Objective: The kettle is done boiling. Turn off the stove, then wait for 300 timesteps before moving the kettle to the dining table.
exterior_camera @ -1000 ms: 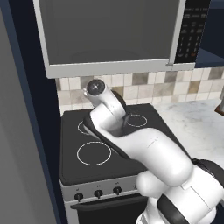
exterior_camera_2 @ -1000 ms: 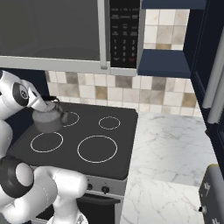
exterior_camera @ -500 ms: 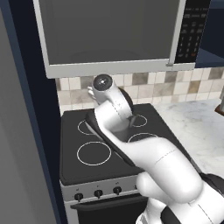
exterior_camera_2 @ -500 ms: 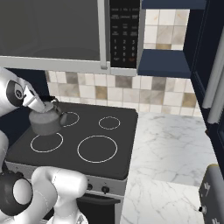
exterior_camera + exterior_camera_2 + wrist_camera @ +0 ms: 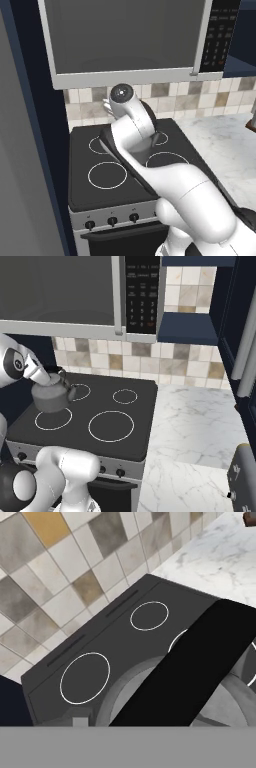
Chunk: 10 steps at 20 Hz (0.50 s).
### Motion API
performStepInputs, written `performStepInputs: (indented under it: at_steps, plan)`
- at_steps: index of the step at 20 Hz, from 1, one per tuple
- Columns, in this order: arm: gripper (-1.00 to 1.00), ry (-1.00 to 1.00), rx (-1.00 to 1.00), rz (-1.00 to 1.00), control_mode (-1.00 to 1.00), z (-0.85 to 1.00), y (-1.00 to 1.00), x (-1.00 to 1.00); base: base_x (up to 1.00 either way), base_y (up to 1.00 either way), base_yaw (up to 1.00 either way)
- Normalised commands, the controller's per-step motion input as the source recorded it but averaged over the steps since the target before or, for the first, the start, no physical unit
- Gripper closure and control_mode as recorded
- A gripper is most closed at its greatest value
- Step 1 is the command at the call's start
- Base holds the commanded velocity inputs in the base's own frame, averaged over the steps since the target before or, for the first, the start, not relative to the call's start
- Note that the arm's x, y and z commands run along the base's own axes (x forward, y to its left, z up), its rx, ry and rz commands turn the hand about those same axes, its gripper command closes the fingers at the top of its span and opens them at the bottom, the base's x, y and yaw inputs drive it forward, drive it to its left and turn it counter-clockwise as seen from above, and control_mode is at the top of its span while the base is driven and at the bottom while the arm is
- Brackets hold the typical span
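The kettle (image 5: 50, 398), small, squat and grey, hangs just over the left side of the stove (image 5: 105, 401), by the front-left ring burner. My gripper (image 5: 50, 378) comes in from the left and is shut on the kettle's black arched handle (image 5: 195, 667). That handle crosses the hand view as a wide black band, with the grey kettle body (image 5: 130, 692) under it and the stove (image 5: 115, 637) beyond. In the left base view my own arm hides the kettle above the stove (image 5: 85, 165). The dining table is out of view.
A microwave (image 5: 60, 291) hangs low over the stove. A marble counter (image 5: 190, 426) runs to the right, with a dark grey appliance (image 5: 242, 481) at its near corner. Tall navy cabinets (image 5: 235, 331) stand at the far right. Black knobs (image 5: 112, 220) line the stove's front panel.
The kettle has shifted a little to the left and toward the stove's front with my gripper. My arm's elbow has swung slightly to the right and down.
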Motion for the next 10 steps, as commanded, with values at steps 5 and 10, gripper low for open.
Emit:
performStepInputs:
  at_steps: [5, 10]
  plan:
    - [1.00, 0.00, 0.00, 0.00, 1.00, 0.00, 0.00, 0.00, -0.11, 0.01, 0.00]
    - [1.00, 0.00, 0.00, 0.00, 1.00, 0.00, 0.00, 0.00, -0.42, 0.28, -0.07]
